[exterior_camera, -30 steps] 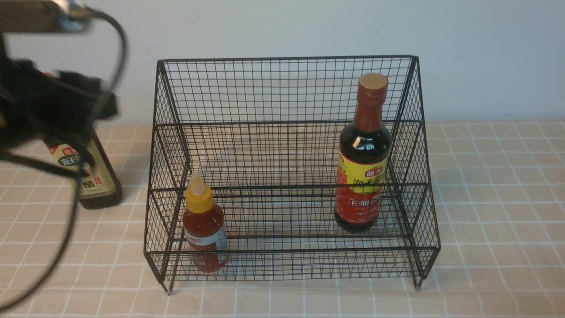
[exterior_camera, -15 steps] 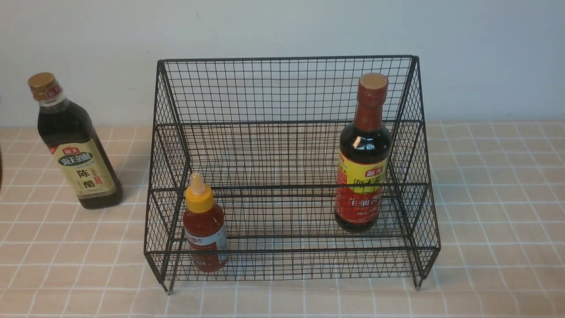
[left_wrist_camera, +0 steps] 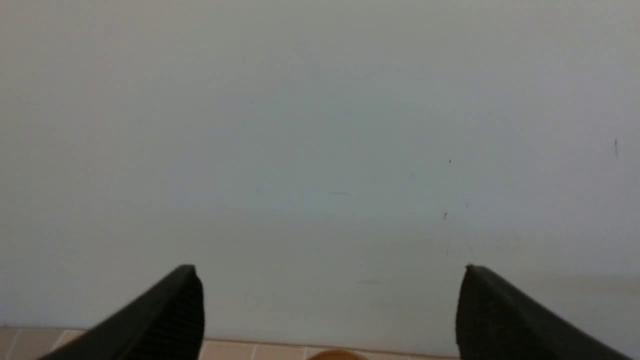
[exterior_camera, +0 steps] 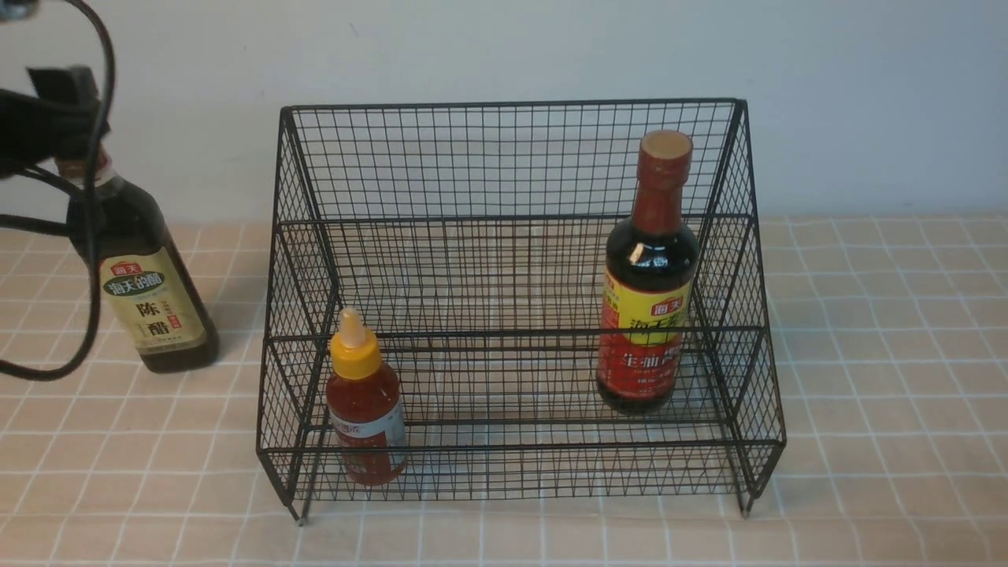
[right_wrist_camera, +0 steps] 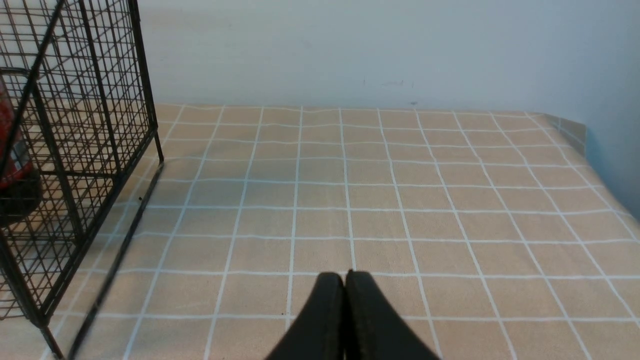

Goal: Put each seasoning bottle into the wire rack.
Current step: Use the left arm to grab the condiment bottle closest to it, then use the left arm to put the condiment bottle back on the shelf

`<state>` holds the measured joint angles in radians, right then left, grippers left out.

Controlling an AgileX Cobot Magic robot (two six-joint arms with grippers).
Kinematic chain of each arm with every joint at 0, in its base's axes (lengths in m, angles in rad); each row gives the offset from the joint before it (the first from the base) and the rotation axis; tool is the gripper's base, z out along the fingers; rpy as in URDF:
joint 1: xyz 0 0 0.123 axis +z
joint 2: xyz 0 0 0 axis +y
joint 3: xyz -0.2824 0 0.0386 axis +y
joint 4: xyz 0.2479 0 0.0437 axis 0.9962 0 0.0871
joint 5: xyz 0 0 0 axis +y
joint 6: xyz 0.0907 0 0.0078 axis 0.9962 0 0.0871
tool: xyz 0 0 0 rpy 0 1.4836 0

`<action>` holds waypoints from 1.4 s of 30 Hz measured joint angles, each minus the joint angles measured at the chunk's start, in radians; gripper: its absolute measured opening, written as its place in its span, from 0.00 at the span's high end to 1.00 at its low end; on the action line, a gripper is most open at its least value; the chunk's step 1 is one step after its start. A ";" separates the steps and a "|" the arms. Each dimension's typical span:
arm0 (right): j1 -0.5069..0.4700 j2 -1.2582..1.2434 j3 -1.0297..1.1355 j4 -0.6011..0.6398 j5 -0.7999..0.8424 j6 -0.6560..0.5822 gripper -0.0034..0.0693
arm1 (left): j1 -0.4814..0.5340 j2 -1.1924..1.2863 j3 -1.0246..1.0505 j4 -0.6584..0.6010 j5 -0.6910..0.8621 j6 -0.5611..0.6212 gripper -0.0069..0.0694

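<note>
The black wire rack (exterior_camera: 512, 103) stands mid-table. The small red bottle with yellow nozzle cap (exterior_camera: 366, 417) stands on its lower tier at the left. The dark bottle with red neck and red-yellow label (exterior_camera: 647, 315) stands in the rack at the right. The tall dark bottle with beige label (exterior_camera: 146, 299) stands on the table left of the rack. My left gripper (exterior_camera: 47, 118) hovers at its top and hides the gold cap. In the left wrist view the gripper (left_wrist_camera: 330, 280) is open, with the cap (left_wrist_camera: 332, 356) just below it. My right gripper (right_wrist_camera: 345, 275) is shut and empty.
The table has a beige tiled cloth (exterior_camera: 882, 394) and a pale wall behind. The right wrist view shows the rack's right side (right_wrist_camera: 100, 100), with the red-labelled bottle (right_wrist_camera: 10, 165) behind the mesh, and the table's right edge (right_wrist_camera: 595, 165).
The left arm, out of the front view half a second ago, has come back at the top left and now covers the tall bottle's cap. The bottles and rack have not moved.
</note>
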<state>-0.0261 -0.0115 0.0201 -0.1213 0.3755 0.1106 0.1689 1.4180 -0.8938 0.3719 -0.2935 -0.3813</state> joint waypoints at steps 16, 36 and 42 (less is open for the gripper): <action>0.000 0.000 0.000 0.000 0.000 0.000 0.97 | 0.000 0.185 0.000 0.010 -0.083 0.000 0.21; 0.000 0.000 0.000 0.000 0.000 0.000 0.97 | -0.002 -0.015 -0.085 0.017 0.158 0.000 0.51; 0.000 0.000 0.000 0.000 0.000 0.000 0.97 | -0.073 -0.143 -0.236 0.015 0.306 0.000 0.51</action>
<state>-0.0261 -0.0115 0.0201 -0.1213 0.3755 0.1106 0.0958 1.2752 -1.1300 0.3872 0.0127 -0.3813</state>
